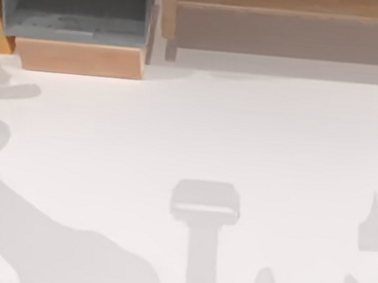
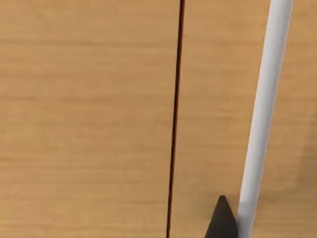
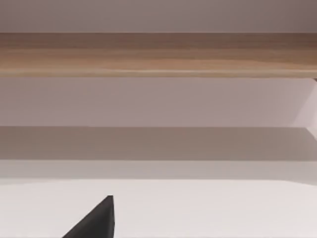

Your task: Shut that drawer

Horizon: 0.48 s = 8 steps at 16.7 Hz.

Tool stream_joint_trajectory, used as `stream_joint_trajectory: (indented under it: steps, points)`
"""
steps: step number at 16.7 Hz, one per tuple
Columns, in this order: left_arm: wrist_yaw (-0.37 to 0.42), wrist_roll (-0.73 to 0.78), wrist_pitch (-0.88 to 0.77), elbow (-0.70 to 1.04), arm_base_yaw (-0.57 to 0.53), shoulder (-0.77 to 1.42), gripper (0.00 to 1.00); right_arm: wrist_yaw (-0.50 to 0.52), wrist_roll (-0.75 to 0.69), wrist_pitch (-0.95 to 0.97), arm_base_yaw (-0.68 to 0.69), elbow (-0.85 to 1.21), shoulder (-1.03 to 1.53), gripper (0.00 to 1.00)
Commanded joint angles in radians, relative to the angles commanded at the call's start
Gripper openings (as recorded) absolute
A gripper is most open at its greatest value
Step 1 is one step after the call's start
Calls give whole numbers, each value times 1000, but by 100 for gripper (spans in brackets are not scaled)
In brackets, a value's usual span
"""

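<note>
Still open, the drawer (image 1: 80, 58) sits at the top view's far left edge of the table (image 1: 196, 135), its tan front panel pulled out toward the camera and its grey floor and walls exposed behind it. Beside it on the right runs the long wooden shelf (image 1: 286, 17).

The left wrist view looks square-on at tan wood split by a thin dark seam (image 2: 174, 119), with a pale bar (image 2: 262, 114) crossing the panel and one dark fingertip (image 2: 222, 220) just beside that bar. Whether the left gripper's fingers are spread or pressed together cannot be told. The right wrist view faces the shelf (image 3: 158, 54), one dark fingertip (image 3: 96, 220) low over the table; its fingers likewise cannot be judged.

A clean close likely calls for a flat, centred push on the panel, straight back along the drawer's travel, eased off as the front meets the cabinet.
</note>
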Motion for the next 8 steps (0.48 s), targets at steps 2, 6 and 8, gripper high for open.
stream_joint_trajectory:
  steps: [2, 6, 8]
  points:
    - [0, 0, 0, 0, 0, 0, 98, 0, 0, 0, 0, 0, 0, 100]
    - [0, 0, 0, 0, 0, 0, 100, 0, 0, 0, 0, 0, 0, 100]
    - [0, 0, 0, 0, 0, 0, 100, 0, 0, 0, 0, 0, 0, 100]
